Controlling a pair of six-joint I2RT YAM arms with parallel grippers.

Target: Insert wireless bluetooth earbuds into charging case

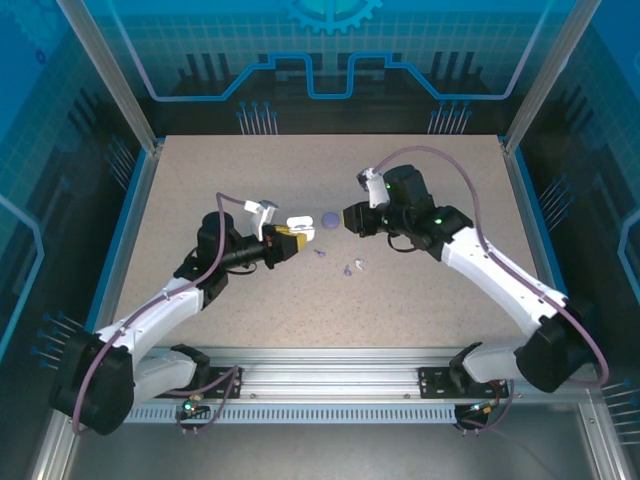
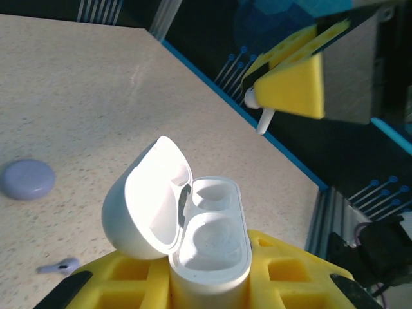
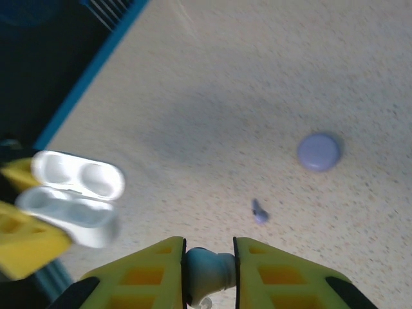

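Two tools, both loaded, face each other above the middle of the bench (image 1: 250,180), near one another but not touching. My left tool (image 1: 290,238) is pressed onto the charging case (image 2: 209,257) and holds its white body upright between the yellow fingers (image 2: 129,277), up off the bench surface. The lid (image 2: 151,199) is swung open to the left, and both wells inside look empty. My right tool (image 1: 352,217) pinches one earbud (image 3: 207,267) by its rounded body. From the left wrist camera I can see its white stem (image 2: 264,120) poking down below the fingertips. On the bench between the two tools lies a flat round purple disc (image 1: 331,220). A few loose lavender pieces (image 1: 350,268) lie on the bench a little nearer to me than the disc, well apart from the case.
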